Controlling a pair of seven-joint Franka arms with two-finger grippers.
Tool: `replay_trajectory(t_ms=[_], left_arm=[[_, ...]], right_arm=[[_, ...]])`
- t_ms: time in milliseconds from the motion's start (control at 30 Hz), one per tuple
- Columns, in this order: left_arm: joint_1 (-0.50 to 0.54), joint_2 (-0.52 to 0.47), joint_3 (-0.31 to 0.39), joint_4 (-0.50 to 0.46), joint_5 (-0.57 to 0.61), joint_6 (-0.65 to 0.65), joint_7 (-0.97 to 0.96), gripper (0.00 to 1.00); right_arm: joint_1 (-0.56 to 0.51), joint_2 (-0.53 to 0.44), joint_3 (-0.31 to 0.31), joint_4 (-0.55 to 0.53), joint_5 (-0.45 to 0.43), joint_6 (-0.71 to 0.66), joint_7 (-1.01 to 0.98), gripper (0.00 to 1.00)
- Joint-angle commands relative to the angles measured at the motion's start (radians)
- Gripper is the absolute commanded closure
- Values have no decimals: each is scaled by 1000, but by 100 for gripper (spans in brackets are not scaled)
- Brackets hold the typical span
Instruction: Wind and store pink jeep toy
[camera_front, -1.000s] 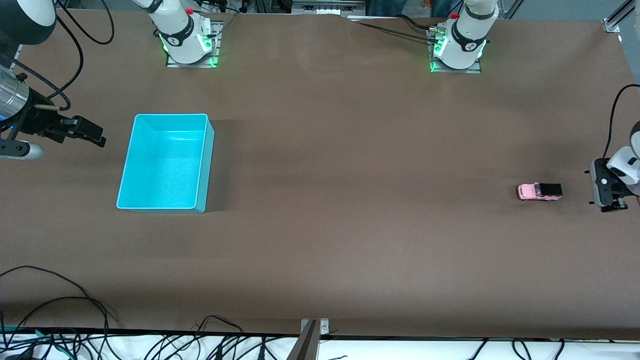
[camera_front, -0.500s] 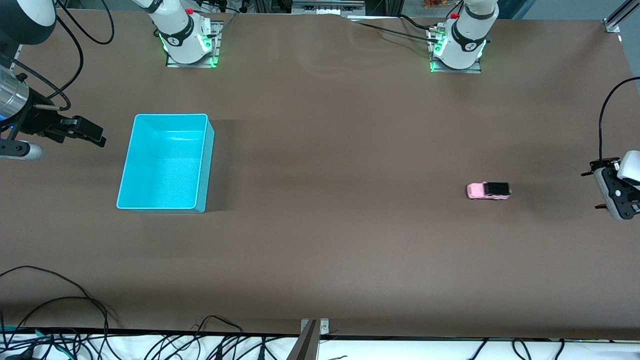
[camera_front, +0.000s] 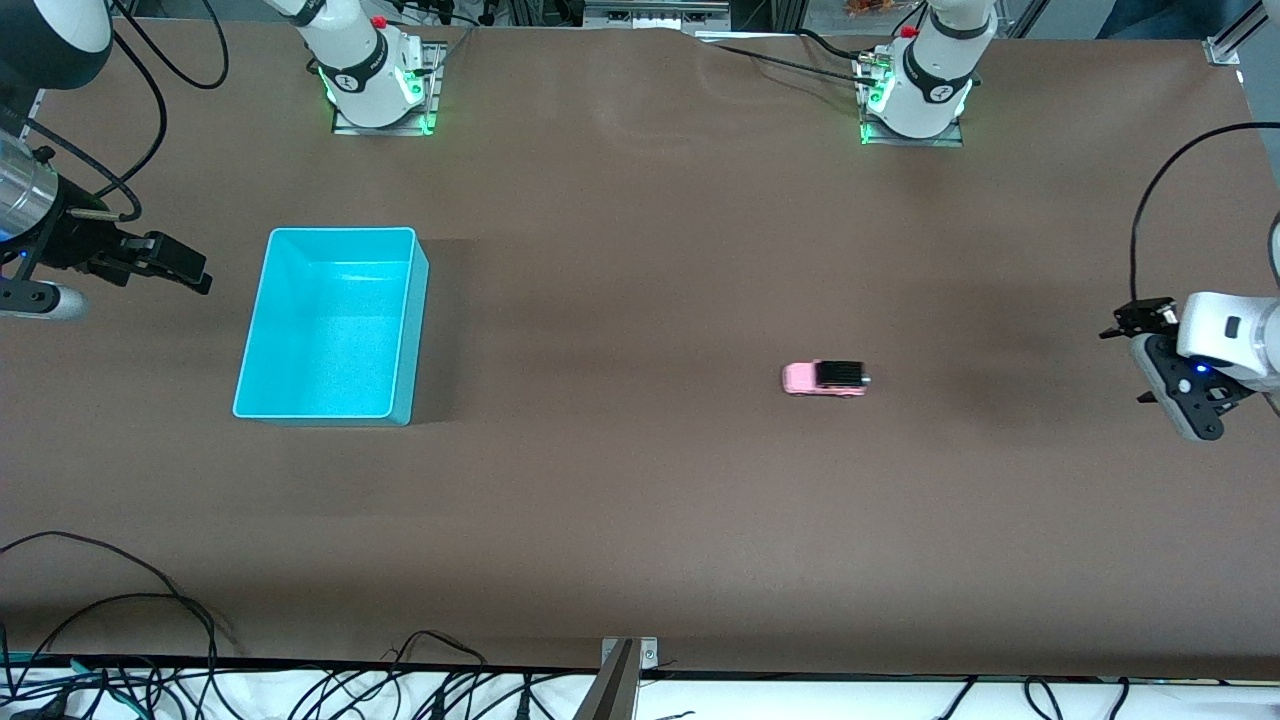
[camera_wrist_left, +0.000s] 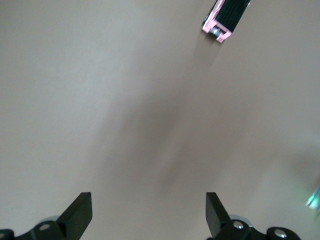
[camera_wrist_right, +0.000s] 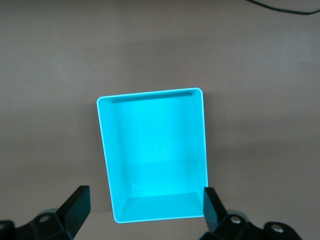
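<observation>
1. Your brown table (camera_front: 640, 520) carries the jeep (camera_front: 825, 378) on open surface, well apart from the bin (camera_front: 330, 325) toward the right arm's end.
2. The left gripper (camera_wrist_left: 148, 216) hangs open over bare table near its own end; the right gripper (camera_wrist_right: 142, 210) waits open by the bin.
3. The jeep may roll on, so a grasp aimed here could miss.

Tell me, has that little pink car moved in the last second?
Yes. The pink jeep toy has rolled along the table toward the turquoise bin, away from the left claw.
</observation>
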Motion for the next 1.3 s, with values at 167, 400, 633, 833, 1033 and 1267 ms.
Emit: replay_trajectory(t_ms=[167,400,633,833,1033,1267], left_arm=[[10,-55,-130,-2,-27,-88,-284,0],[10,-69,-201,-2,-29,-107,-431,0],[10,-76,-264,-2,-27,-119,-586,0],[10,-76,-272,-2,-27,-119,-626,0],[10,-76,-272,-2,-27,-119,-623,0],[10,-81,-269,-2,-25,-119,-625,0]], right_arm=[[-3,0,0,15,-3,-16,-7,0],[-3,2,0,15,-3,-18,-7,0],[-3,0,0,15,-3,-16,-7,0],[-3,2,0,15,-3,-18,-7,0],[-3,0,0,15,-3,-18,-7,0],[-3,0,3,14,-3,-18,-5,0]])
